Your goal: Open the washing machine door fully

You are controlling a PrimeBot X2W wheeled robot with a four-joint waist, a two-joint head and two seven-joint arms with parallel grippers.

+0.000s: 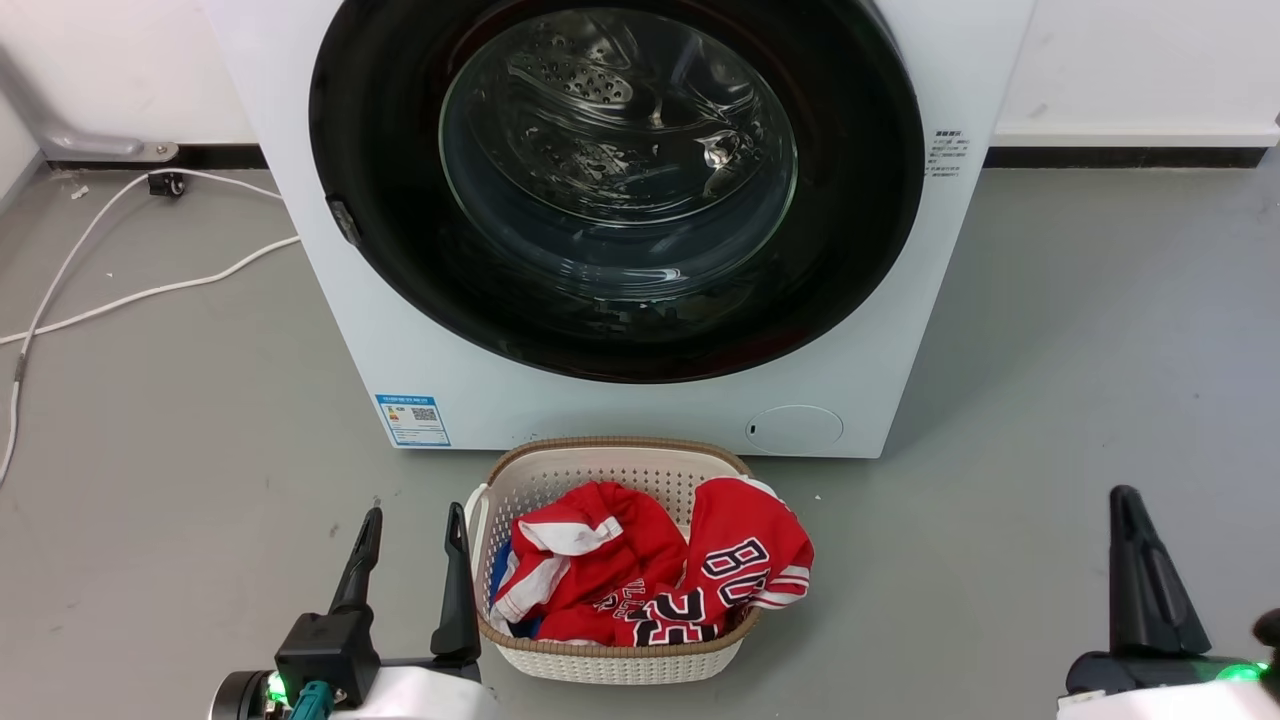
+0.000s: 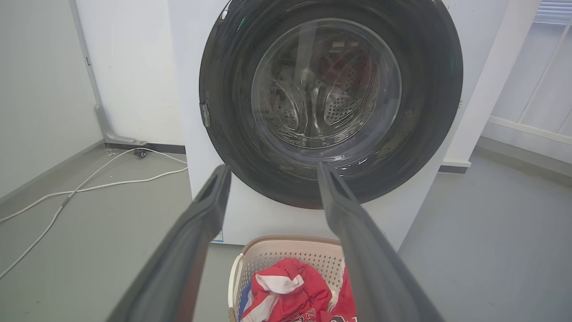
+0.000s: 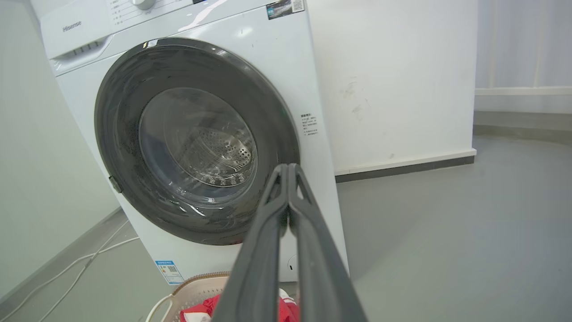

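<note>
Grey floor (image 1: 1080, 350), glossy black door (image 1: 617, 190) closed, left gripper (image 1: 414, 514) agape, right gripper (image 3: 286, 168) pinched empty.

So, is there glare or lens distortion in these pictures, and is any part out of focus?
Head view: sharp, even light, white highlights on the glass of the washing machine door. Left wrist view: wide-angle bend tilts the wall edges; the left tool looks soft near the bottom edge. Right wrist view: the washing machine leans, pale streaks on the door's black ring.
</note>
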